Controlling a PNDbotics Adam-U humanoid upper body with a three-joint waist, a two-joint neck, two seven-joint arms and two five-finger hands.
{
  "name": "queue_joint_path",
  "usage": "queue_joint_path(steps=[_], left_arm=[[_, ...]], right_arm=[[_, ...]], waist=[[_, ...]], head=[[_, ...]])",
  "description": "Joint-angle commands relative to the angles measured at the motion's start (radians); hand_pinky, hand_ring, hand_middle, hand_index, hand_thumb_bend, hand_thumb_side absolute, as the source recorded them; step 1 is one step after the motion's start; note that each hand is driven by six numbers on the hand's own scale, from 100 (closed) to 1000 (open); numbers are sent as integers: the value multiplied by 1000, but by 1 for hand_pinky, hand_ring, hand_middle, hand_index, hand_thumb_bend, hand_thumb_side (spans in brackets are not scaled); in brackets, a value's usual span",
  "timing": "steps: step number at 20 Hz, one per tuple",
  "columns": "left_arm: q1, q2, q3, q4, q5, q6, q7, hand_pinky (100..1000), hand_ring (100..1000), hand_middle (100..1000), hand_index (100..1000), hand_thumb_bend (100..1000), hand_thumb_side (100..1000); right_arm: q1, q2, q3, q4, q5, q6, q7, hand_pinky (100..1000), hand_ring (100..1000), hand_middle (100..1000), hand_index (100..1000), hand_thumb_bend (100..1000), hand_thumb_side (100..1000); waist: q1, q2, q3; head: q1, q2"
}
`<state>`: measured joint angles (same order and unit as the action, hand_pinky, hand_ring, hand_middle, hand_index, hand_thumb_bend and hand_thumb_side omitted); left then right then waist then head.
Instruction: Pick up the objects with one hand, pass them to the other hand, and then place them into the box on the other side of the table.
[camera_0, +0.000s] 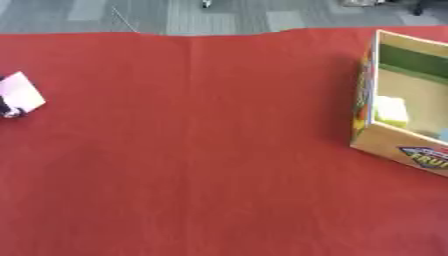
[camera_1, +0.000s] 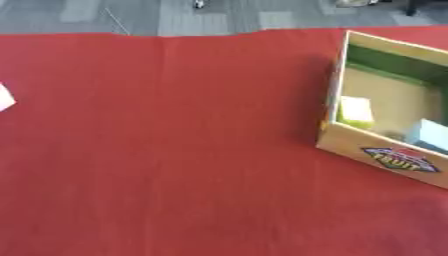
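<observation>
So the table is covered in a red cloth (camera_0: 201, 150) and the cardboard box (camera_1: 382, 154) sits at the right side, open on top, with a colourful label on its front wall that reads something like "FRUIT". Inside it there's a pale yellow-green block (camera_1: 355, 112) up against the left wall, and a light blue thing (camera_1: 428, 134) toward the near right corner, only partly in view.

Way over at the left edge there's a pale pink, solid block, tilted, cut off by the frame edge. Right under its lower left corner a small dark bit (camera_0: 9, 111) pokes in. It looks like it could be part of the robot's left hand, touching or right beside the block, but so little of it shows that I can't tell if the fingers are spread, curled or pinching the block at all.

The right hand doesn't show in either view. The pink block and the box are well apart, with the bare cloth between them.
</observation>
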<state>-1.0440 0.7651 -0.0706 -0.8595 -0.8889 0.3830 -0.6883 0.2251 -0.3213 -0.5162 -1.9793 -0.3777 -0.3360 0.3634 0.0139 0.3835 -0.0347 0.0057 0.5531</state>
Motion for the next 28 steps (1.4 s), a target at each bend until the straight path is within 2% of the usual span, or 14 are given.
queue_joint_path(steps=[1, 7, 8, 9, 16, 21, 28], left_arm=[[-4, 49, 5, -55, 37, -4, 16, 764, 715, 609, 560, 194, 100], [33, 79, -34, -162, 120, -21, 22, 757, 701, 597, 546, 172, 100], [41, 83, -42, -180, 130, -23, 19, 757, 701, 597, 546, 173, 100], [47, 85, -50, -198, 138, -23, 16, 756, 699, 596, 546, 172, 100], [105, 82, -85, -332, 217, -31, 22, 746, 678, 579, 544, 106, 100], [175, 78, -89, -465, 348, -16, 105, 734, 633, 545, 544, 100, 122], [274, 72, -94, -633, 506, 19, 228, 727, 605, 521, 542, 100, 166]], right_arm=[[16, -37, -12, -21, -18, -11, -4, 970, 1000, 898, 1000, 100, 470], [45, -66, -14, -21, -54, -22, -7, 970, 1000, 897, 1000, 100, 470], [50, -71, -15, -21, -61, -24, -8, 969, 1000, 897, 1000, 100, 538], [54, -76, -15, -21, -67, -25, -9, 969, 1000, 897, 1000, 100, 470], [84, -114, -17, -21, -111, -37, -9, 969, 1000, 897, 1000, 100, 470], [99, -137, -16, -21, -137, -54, -8, 969, 1000, 897, 1000, 100, 470], [107, -159, -9, -21, -163, -90, 1, 967, 1000, 896, 1000, 100, 470]], waist=[[-1, -38, 4], [-2, -74, 23], [-2, -80, 26], [-2, -87, 29], [-3, -126, 45], [-8, -144, 52], [-18, -148, 48]], head=[[-12, 10], [-11, 18], [-11, 19], [-9, 20], [-6, 22], [-53, 47], [-107, 74]])
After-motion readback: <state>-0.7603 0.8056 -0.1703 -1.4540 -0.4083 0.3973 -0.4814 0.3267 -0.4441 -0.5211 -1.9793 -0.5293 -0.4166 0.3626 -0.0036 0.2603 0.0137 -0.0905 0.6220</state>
